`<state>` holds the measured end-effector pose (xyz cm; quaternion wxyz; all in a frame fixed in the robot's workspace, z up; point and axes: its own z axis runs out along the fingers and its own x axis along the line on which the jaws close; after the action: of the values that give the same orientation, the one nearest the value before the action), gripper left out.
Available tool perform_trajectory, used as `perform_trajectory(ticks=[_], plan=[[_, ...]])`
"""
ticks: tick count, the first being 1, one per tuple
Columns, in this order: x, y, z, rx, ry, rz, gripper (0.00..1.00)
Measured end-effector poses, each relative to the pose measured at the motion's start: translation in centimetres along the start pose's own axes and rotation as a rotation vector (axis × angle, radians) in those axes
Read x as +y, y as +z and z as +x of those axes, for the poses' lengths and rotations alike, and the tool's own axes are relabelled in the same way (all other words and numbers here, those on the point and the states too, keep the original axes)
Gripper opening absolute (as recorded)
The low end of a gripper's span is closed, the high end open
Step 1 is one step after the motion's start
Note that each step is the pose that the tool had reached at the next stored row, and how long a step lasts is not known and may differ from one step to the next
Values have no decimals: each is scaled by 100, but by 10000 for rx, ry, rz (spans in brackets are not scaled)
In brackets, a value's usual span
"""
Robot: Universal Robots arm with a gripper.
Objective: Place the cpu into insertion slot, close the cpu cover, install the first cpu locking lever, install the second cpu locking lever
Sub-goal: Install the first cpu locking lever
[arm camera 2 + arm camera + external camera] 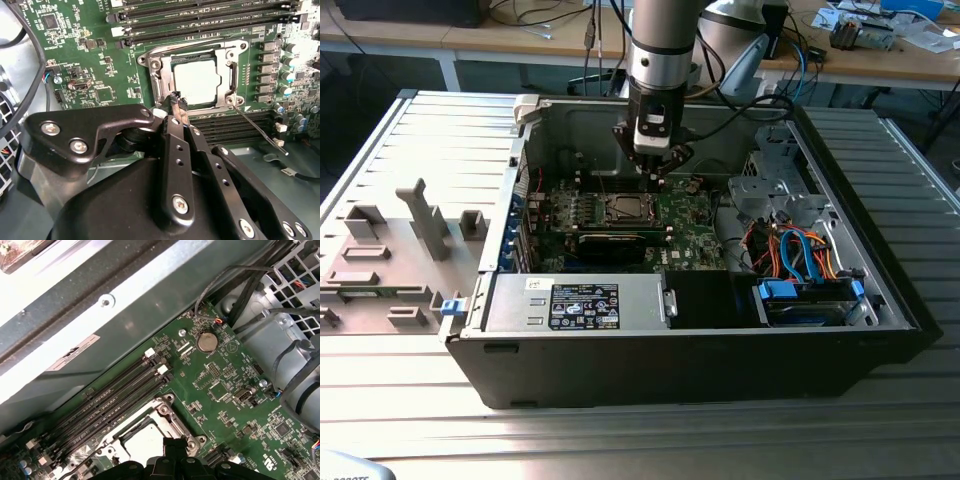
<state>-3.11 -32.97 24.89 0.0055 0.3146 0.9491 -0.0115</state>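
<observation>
The cpu [196, 80] lies flat in its socket on the green motherboard, its pale grey top showing through the window of the cpu cover [227, 70], which lies down over it. A thin wire locking lever [257, 129] sticks out slantwise from one corner of the socket, away from the frame. My gripper [178, 102] hangs just above the socket's edge with its black fingertips together and nothing between them. In the exterior view the gripper [656, 170] is over the socket [628, 208] inside the open computer case. The first wrist view shows the socket [142, 440] beside a finger [175, 447].
Black memory slots [200, 22] flank the socket. A power supply [578, 303] fills the case's front, drive cages and orange-blue cables [800, 255] its right in the exterior view. Case walls [525, 150] surround the board. A grey parts fixture [390, 260] sits at the exterior view's left.
</observation>
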Motion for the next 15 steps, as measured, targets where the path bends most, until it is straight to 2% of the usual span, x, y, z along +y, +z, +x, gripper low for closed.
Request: perform_trajectory(ticks=[15], plan=[[0,0,0,-16,-869,-15,11]])
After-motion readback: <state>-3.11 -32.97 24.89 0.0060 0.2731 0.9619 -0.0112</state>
